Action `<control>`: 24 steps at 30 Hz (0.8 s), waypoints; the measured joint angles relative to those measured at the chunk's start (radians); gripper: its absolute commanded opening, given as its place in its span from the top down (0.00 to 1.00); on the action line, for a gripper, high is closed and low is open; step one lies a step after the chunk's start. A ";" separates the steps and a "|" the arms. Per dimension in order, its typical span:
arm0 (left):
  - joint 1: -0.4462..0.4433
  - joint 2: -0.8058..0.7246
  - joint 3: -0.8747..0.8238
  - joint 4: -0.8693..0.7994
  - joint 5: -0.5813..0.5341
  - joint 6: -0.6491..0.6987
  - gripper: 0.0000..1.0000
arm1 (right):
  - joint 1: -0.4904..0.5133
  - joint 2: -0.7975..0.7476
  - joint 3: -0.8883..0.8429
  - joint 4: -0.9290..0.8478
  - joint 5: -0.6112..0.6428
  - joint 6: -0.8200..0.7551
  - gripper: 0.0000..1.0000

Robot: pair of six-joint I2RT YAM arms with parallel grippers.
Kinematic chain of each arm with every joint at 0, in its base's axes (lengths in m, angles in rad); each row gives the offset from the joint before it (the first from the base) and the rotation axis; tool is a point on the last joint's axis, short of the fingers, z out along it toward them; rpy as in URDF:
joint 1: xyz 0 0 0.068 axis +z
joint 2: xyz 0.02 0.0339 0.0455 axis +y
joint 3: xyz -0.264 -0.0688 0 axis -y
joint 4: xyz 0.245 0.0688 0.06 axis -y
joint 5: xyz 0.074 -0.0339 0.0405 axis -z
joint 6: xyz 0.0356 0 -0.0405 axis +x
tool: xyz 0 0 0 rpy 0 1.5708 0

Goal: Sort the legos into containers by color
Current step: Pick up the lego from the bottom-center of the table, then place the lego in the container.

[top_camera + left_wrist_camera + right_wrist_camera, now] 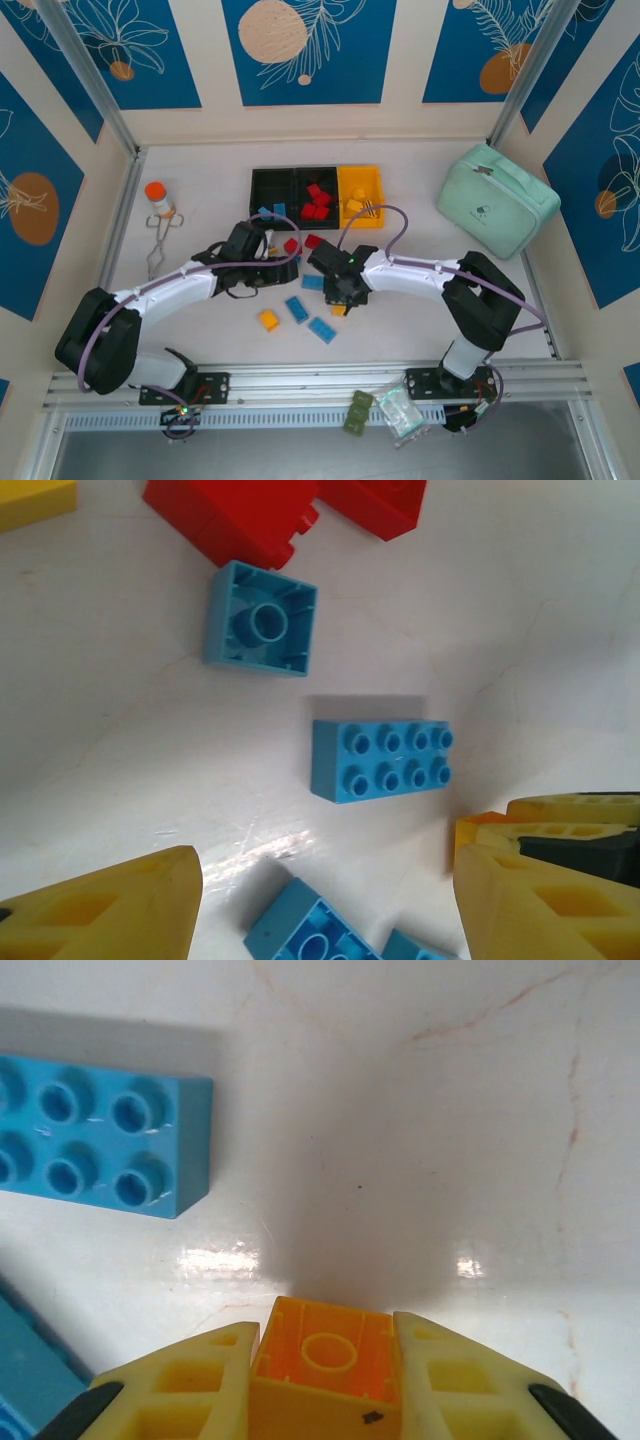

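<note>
Three joined containers stand at the back: a black one [271,186], a black one [301,181] with red legos in it, and a yellow-orange one [372,178] with yellow legos. My right gripper [341,298] is shut on a yellow-orange lego [325,1360], upside down, just above the table. My left gripper [325,915] hangs open over loose blue legos: an oblong one [380,758], an upturned square one [262,618] and one [305,935] between its fingers, untouched. Red legos [240,515] lie beyond. In the top view the left gripper [266,262] sits left of the right one.
More loose legos lie near the front: blue ones [297,308] [322,329] and a yellow one [268,320]. An orange-capped bottle [158,198] and metal tongs [160,245] lie at the left. A mint-green zip case [497,198] stands at the right.
</note>
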 measured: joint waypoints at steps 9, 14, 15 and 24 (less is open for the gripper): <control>0.000 0.012 0.005 0.065 0.053 -0.021 0.33 | -0.193 -0.064 0.185 -0.027 0.037 -0.166 0.77; 0.000 0.021 0.008 0.082 0.063 -0.036 0.33 | -0.299 -0.024 0.301 -0.042 0.042 -0.252 0.76; 0.000 0.021 0.009 0.083 0.064 -0.039 0.33 | -0.317 0.009 0.345 -0.043 0.041 -0.271 0.76; 0.000 0.021 0.029 0.090 0.064 -0.040 0.33 | -0.461 0.330 0.671 -0.047 0.047 -0.369 0.76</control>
